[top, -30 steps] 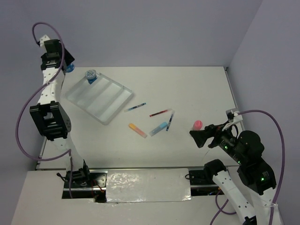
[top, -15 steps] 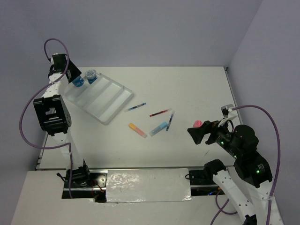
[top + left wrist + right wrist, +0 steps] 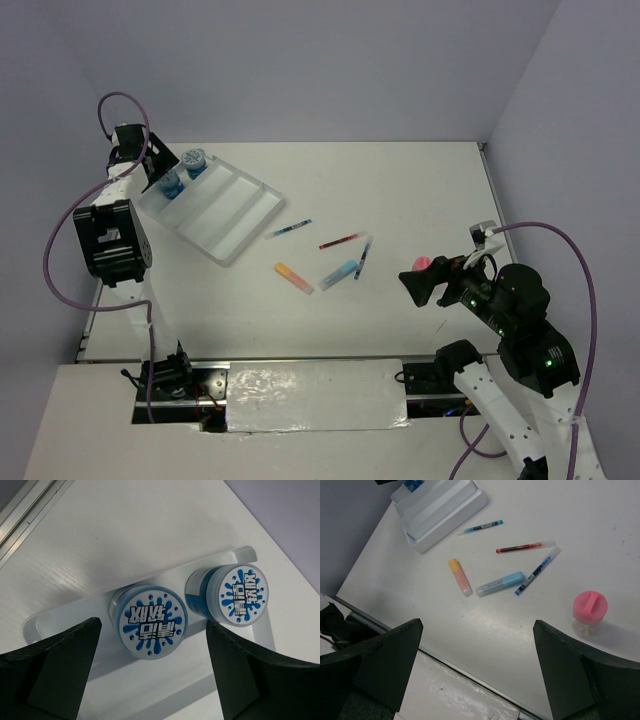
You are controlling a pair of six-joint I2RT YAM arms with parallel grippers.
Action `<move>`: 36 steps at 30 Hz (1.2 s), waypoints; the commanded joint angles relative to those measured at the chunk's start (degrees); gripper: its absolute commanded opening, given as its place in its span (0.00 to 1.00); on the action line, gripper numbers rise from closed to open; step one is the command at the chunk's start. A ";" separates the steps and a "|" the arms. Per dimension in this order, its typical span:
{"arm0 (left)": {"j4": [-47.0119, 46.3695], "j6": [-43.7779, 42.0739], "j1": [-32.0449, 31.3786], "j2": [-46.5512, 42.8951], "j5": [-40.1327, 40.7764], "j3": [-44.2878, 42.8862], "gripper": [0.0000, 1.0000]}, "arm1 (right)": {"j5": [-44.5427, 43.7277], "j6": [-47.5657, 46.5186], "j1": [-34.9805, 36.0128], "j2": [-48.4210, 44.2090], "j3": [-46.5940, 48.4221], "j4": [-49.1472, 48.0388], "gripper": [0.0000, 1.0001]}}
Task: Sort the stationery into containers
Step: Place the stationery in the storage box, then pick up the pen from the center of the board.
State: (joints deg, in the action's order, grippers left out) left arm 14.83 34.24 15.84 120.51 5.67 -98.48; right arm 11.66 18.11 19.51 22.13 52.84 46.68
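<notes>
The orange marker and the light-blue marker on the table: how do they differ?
The orange marker is orange and yellow; the light-blue marker is pale blue. The light-blue marker looks longer than the orange marker. The two markers slant opposite ways, forming a V. Both lie flat on the table, outside the white tray.
</notes>
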 commanded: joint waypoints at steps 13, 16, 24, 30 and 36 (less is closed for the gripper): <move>-7.79 -20.22 -12.12 -12.75 -10.34 -2.33 0.99 | 2.13 -0.36 0.18 0.63 -0.28 -4.66 1.00; -4.73 -36.39 -23.37 -13.98 -17.60 -0.68 1.00 | 4.33 0.43 0.18 0.72 -0.98 -6.16 1.00; 9.76 -47.42 -37.02 -6.35 -21.31 -4.87 0.91 | 5.57 0.88 0.18 -0.60 -0.81 -5.63 1.00; 12.50 -49.53 -37.89 -2.30 -20.09 -3.48 0.82 | 5.13 -0.18 0.18 -1.39 0.07 -4.05 1.00; 16.90 -50.94 -39.21 0.96 -17.63 -3.48 0.75 | 5.92 -0.26 0.18 -2.35 -1.33 -5.10 1.00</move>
State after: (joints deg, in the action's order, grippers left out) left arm 29.56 -14.06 -21.69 121.19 -12.64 -101.82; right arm 16.56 18.55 19.51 20.49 52.01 43.72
